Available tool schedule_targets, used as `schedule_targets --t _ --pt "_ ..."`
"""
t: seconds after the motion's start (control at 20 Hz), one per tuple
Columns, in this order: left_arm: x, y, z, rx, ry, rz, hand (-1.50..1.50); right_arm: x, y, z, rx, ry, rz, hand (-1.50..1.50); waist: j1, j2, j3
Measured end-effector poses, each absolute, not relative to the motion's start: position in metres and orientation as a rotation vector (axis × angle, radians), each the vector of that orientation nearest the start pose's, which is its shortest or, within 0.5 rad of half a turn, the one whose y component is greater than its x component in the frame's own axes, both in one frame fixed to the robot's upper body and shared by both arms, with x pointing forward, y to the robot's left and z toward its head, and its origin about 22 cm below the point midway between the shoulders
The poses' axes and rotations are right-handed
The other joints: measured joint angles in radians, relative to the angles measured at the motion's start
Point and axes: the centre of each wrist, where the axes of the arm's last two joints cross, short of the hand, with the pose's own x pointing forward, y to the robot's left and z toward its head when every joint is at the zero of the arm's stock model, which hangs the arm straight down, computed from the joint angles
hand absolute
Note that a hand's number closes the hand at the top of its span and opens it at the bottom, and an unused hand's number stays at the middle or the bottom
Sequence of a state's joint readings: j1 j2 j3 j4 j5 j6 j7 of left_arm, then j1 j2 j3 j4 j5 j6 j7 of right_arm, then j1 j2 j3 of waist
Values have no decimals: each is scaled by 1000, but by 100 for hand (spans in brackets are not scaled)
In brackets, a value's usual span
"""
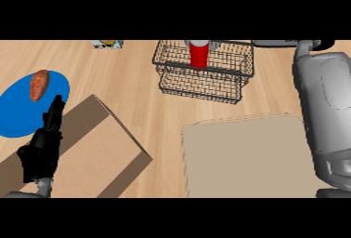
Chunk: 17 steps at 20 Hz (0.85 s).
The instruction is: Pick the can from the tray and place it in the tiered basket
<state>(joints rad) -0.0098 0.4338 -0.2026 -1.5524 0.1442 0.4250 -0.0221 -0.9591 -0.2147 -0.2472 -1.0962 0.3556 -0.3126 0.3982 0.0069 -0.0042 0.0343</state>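
Note:
The red can (198,56) stands upright inside the upper tier of the black wire tiered basket (205,88) at the counter's back. The beige tray (243,158) lies at the front right with nothing on it. My right forearm runs up the right side, and my right hand (316,44) shows at the top edge, to the right of the basket, partly cut off. A straight finger (274,43) points left toward the can without touching it. My left hand (42,144) rests open at the lower left, fingers up.
A blue plate (21,116) with a sweet potato (39,85) lies at the left, just beyond my left hand. A brown board (96,153) lies between that hand and the tray. A small box (107,44) sits at the back left.

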Motion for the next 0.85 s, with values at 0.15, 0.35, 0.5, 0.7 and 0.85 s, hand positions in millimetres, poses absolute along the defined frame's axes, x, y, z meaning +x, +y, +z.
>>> schedule_targets --t 0.15,0.35,0.5,0.7,0.85 --pt "235 287 15 427 -1564 -48 0 418 -253 220 -596 -1647 -168 -150 -17 -5 0" --pt "230 291 13 443 -1552 -29 0 405 -308 224 -619 -1621 -249 -150 -39 -12 0" --pt "226 294 12 451 -1548 -17 0 389 -352 226 -630 -1605 -282 -150 -53 -14 0" --pt "222 298 11 457 -1543 -3 0 361 -405 226 -622 -1597 -279 -150 -68 -18 -1" --pt "221 298 12 459 -1543 4 0 339 -443 226 -603 -1598 -259 -150 -71 -17 -3"
